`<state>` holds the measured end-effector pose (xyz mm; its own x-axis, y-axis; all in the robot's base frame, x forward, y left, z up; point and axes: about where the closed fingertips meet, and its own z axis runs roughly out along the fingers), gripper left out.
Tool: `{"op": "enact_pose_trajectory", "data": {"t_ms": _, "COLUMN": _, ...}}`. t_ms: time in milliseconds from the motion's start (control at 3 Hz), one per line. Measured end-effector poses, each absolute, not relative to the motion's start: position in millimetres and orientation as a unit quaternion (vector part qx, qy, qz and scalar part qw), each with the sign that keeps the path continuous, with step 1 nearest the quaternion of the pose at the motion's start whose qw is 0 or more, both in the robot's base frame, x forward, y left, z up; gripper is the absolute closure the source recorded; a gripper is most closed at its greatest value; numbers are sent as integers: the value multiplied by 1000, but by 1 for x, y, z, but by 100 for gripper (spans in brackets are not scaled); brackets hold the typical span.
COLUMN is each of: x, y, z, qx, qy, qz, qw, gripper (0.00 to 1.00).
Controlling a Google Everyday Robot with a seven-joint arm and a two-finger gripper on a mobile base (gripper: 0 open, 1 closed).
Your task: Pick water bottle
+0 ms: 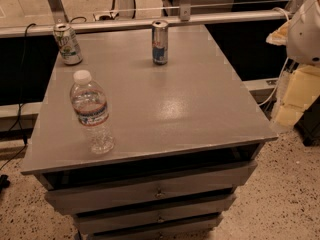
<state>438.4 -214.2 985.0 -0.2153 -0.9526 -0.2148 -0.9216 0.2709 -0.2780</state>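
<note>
The water bottle (92,112) stands upright near the front left corner of the grey cabinet top (185,104). It is clear ribbed plastic with a white screw cap and a white, blue and red label band. My gripper is partly in view. Only its open cream fingers and a white rounded part of the arm (306,29) show at the right edge, well away from the bottle.
A green-white soda can (67,44) stands at the back left corner. A slim blue-silver can (160,42) stands at the back middle. A metal rail (150,21) runs behind the cabinet. Drawers (155,191) are below, with speckled floor around them.
</note>
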Motion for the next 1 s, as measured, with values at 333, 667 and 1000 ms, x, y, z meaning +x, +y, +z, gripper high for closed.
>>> {"op": "enact_pose_trajectory", "data": {"t_ms": 333, "x": 438, "y": -214, "z": 985, "qx": -602, "qy": 778, "qz": -45, "qw": 173, "gripper": 0}}
{"op": "enact_pose_trajectory", "data": {"t_ms": 667, "x": 443, "y": -192, "z": 975, "qx": -612, "qy": 768, "qz": -4, "qw": 188, "gripper": 0}}
{"op": "enact_pose_trajectory", "data": {"t_ms": 1000, "x": 448, "y": -134, "z": 959, "qx": -627, "qy": 745, "qz": 71, "qw": 215, "gripper": 0}}
